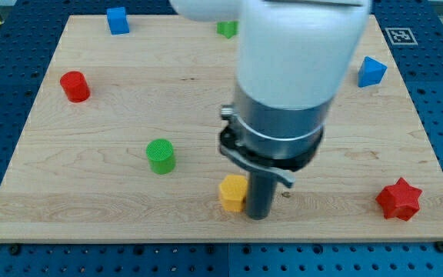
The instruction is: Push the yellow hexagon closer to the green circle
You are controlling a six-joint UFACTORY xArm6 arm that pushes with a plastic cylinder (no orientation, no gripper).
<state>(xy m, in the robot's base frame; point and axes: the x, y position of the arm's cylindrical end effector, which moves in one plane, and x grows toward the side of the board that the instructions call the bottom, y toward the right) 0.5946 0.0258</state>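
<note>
The yellow hexagon (pixel 233 192) lies on the wooden board near the view's bottom, a little right of centre. The green circle (pixel 160 155) stands up and to the left of it, well apart. My rod comes down from the big white and grey arm that fills the view's top centre. My tip (pixel 258 215) rests on the board right against the yellow hexagon's right side, on the side away from the green circle.
A red cylinder (pixel 74 86) stands at the view's left, a blue block (pixel 117 20) at the top left, a green block (pixel 226 29) at the top partly behind the arm, a blue block (pixel 371 71) at the right, and a red star (pixel 399 199) at the bottom right.
</note>
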